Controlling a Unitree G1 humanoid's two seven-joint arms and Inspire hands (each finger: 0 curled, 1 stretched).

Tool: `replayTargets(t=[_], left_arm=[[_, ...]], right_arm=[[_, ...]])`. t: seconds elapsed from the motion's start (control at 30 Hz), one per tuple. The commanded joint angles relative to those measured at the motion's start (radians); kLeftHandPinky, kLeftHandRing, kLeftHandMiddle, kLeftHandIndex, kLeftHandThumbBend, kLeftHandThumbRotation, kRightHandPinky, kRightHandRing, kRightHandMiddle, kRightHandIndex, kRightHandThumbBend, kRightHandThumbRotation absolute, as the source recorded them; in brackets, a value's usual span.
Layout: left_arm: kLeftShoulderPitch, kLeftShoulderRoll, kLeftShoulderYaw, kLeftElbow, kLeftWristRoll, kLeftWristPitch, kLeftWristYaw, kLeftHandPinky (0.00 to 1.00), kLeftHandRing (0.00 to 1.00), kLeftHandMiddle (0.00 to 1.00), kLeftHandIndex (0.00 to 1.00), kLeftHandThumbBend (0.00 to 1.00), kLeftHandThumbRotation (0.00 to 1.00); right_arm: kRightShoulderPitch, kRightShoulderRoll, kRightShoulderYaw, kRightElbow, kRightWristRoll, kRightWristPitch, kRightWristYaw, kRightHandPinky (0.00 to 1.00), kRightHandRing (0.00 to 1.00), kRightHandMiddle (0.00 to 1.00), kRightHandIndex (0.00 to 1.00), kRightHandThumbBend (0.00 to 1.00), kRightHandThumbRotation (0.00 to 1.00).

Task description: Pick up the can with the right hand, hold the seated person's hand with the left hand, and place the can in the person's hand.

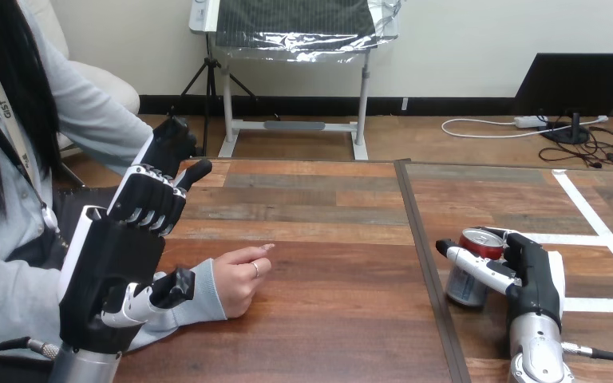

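Can [464,287] upright on tabletop [327,239], right side, right hand [536,275] wrapped round it, thumb across near side; left hand [112,255] open, empty, near the person's hand [243,275]; advise firm mid-body squeeze, then a straight lift before crossing left.
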State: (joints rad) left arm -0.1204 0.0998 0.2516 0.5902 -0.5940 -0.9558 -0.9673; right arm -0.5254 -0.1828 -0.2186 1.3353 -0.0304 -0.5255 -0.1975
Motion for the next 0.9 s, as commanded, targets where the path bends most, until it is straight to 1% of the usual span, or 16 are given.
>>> replayTargets(t=[0.0,0.23,0.33,0.53,0.73,0.83,0.87], left_arm=[[-0.057,-0.007,-0.004,-0.009,0.008,-0.007,0.01,0.92,0.98,0.98,0.94,1.0,0.54],[-0.053,-0.01,-0.008,-0.014,0.022,-0.011,0.027,0.92,0.98,0.98,0.94,1.0,0.53],[-0.051,-0.011,-0.009,-0.015,0.026,-0.01,0.033,0.94,0.99,0.98,0.94,1.0,0.53],[-0.052,-0.01,-0.01,-0.01,0.045,-0.025,0.047,0.94,0.98,0.98,0.94,1.0,0.53],[-0.049,0.0,-0.014,-0.008,0.079,-0.027,0.073,0.95,0.98,0.98,0.94,1.0,0.53],[-0.047,0.009,-0.013,-0.006,0.105,-0.025,0.095,0.94,0.98,0.98,0.94,1.0,0.52],[-0.047,0.014,-0.009,0.0,0.129,-0.035,0.114,0.94,0.98,0.98,0.94,1.0,0.51]], right_arm=[[-0.027,-0.006,0.0,-0.026,0.0,-0.025,0.004,0.4,0.46,0.53,0.53,0.78,0.0],[-0.036,-0.017,0.016,-0.029,-0.02,-0.025,-0.009,0.4,0.46,0.52,0.53,0.79,0.0],[-0.041,-0.018,0.007,-0.03,-0.009,-0.027,0.009,0.4,0.46,0.52,0.53,0.79,0.0],[-0.047,-0.026,0.014,-0.033,-0.017,-0.034,0.009,0.39,0.45,0.52,0.52,0.8,0.0],[-0.055,-0.036,0.029,-0.035,-0.035,-0.041,-0.001,0.4,0.46,0.52,0.52,0.82,0.0],[-0.06,-0.037,0.028,-0.038,-0.035,-0.047,0.004,0.4,0.46,0.52,0.52,0.82,0.0],[-0.061,-0.039,0.03,-0.039,-0.037,-0.055,0.006,0.4,0.46,0.52,0.52,0.82,0.0]])
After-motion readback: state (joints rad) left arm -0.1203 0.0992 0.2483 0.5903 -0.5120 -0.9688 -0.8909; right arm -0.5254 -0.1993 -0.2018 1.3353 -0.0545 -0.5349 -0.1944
